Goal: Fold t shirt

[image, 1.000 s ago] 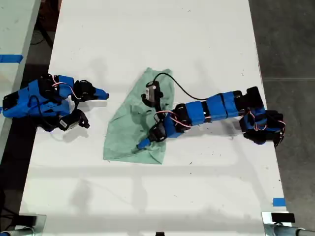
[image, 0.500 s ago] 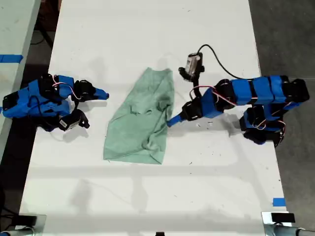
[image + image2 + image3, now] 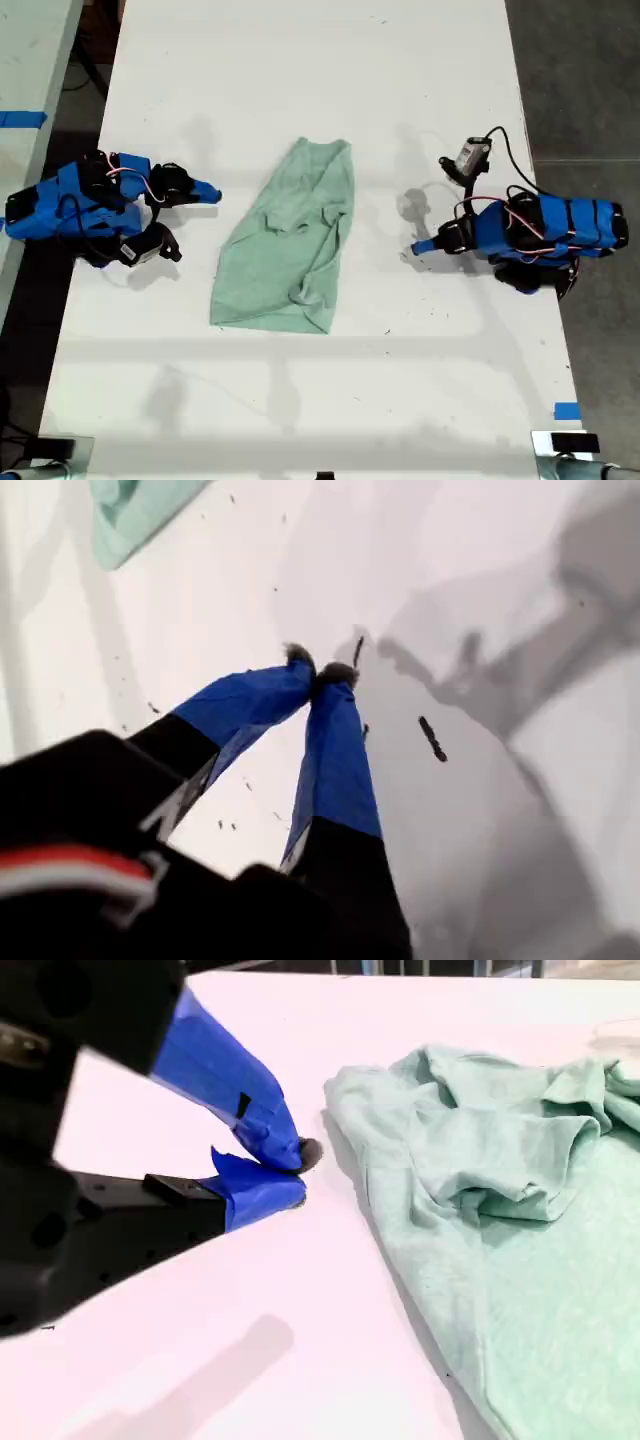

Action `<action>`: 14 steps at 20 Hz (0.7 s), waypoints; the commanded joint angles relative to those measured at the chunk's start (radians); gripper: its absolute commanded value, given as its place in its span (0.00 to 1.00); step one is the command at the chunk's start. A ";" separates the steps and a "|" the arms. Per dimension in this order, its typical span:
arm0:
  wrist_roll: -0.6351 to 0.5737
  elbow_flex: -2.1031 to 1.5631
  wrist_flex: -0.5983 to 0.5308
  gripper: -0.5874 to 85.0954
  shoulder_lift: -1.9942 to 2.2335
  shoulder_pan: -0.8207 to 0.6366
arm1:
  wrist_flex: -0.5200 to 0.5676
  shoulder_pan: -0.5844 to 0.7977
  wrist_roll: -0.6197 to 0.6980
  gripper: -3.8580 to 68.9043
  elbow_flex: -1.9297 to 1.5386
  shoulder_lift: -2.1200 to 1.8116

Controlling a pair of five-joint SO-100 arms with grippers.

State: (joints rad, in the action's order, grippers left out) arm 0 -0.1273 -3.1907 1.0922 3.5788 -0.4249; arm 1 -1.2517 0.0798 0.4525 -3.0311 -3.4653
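Roughly folded lengthwise, the t shirt (image 3: pixel 285 247) lay wrinkled mid-bench (image 3: pixel 300 80), likely needing more folds. My first claw (image 3: pixel 318 667) was closed, empty, well apart from it; my second claw (image 3: pixel 295 1172), closed and empty, sat just beside its edge.

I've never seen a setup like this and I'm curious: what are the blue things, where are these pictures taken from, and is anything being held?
The blue things are two small robot arms on a white table. One picture looks down from above; the other two come from cameras riding on each arm. My first gripper is at the overhead view's right, my second gripper at its left. Both have their fingers closed on nothing. Between them lies a wrinkled pale green t shirt, untouched by either arm.
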 commanded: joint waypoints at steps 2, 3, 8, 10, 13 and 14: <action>0.014 -0.015 -0.017 0.01 0.006 0.009 | -0.094 0.118 0.040 0.13 -0.072 -0.038; 0.014 -0.015 -0.017 0.01 0.006 0.011 | -0.094 0.152 0.025 0.14 -0.072 -0.038; 0.011 -0.015 -0.017 0.01 0.006 0.012 | -0.094 0.152 0.017 0.12 -0.072 -0.038; 0.008 -0.015 -0.017 0.01 0.006 0.008 | -0.094 0.153 0.029 0.12 -0.072 -0.038; 0.012 -0.015 -0.017 0.01 0.006 -0.003 | -0.094 0.155 0.025 0.13 -0.072 -0.038; 0.012 -0.015 -0.017 0.01 0.006 -0.003 | -0.094 0.155 0.020 0.13 -0.072 -0.038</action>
State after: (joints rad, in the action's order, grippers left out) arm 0 -0.1273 -3.1907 1.0922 3.5788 -0.4249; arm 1 -1.3438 0.2224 0.4709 -3.0419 -3.4867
